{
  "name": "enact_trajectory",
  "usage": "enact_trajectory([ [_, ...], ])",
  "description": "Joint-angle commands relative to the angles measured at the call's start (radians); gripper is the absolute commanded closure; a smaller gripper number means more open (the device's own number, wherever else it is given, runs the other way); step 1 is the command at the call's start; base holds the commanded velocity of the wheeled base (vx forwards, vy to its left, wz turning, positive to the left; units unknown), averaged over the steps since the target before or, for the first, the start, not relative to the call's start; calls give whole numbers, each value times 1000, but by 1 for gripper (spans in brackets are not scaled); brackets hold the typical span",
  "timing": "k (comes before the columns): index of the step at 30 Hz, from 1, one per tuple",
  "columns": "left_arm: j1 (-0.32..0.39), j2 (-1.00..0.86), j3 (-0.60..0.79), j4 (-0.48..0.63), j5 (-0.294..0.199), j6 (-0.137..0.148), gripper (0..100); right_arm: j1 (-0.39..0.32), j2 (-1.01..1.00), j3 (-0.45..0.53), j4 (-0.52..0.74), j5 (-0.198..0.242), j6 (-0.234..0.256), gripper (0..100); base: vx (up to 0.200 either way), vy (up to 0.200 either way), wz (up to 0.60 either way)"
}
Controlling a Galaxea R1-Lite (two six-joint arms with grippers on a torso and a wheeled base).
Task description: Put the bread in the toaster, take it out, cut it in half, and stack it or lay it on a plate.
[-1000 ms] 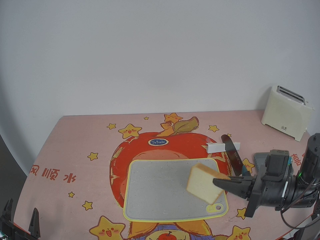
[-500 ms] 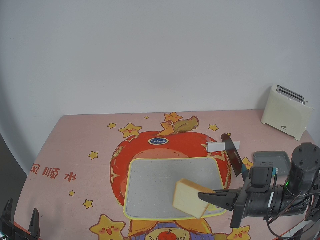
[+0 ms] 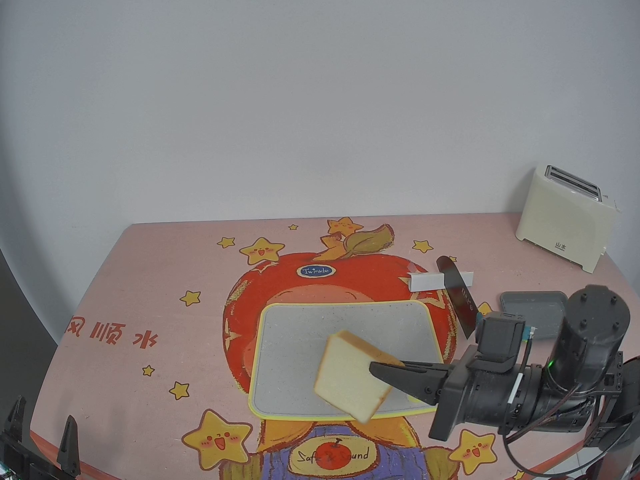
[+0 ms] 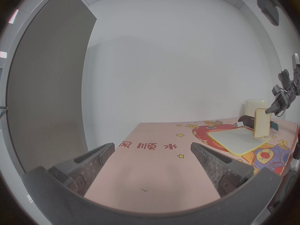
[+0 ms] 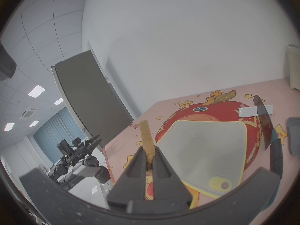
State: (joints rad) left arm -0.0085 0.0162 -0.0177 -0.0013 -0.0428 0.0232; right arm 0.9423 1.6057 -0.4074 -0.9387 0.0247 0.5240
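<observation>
Head view: a pink table (image 3: pixel 167 261) printed with a big red apple and yellow stars stands against a plain white wall. A grey board (image 3: pixel 300 348) with a yellow rim lies flat on the middle of the table, over the apple. A cream toaster (image 3: pixel 565 227) stands at the far right corner, well apart from the board, with its two slots facing up.

The right gripper (image 3: pixel 381 370) reaches in from the right, level with the near right part of the board. Its two dark fingers are pressed onto a slice of bread (image 3: pixel 347 385), pinching it by one edge. The bread is pale with a tan crust, stands on edge and is tilted over the board's near rim. In the left wrist view it hangs upright above that rim. Whether its bottom corner touches the board cannot be told.

A grey plate (image 3: pixel 537 305), shallow with rounded corners, lies on the table between the toaster and the right arm. A knife (image 3: pixel 460 295) with a black blade and a teal handle lies just right of the board, its blade propped across a small white rest (image 3: pixel 427 281).

The left gripper (image 3: pixel 41 435) sits at the near left corner of the table, well apart from the board. Its fingers are spread wide with nothing between them.
</observation>
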Motion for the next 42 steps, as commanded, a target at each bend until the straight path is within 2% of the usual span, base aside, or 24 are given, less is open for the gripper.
enact_trajectory([
  [1,1,-9,18,0,0,0,0,0,75,-5,-31,-19,2,100,0,0,0],
  [8,-1,-9,18,0,0,0,0,-5,137,-39,-60,-51,77,100,0,0,0],
  [42,1,-9,18,0,0,0,0,-31,168,-47,-60,-58,77,100,0,0,0],
])
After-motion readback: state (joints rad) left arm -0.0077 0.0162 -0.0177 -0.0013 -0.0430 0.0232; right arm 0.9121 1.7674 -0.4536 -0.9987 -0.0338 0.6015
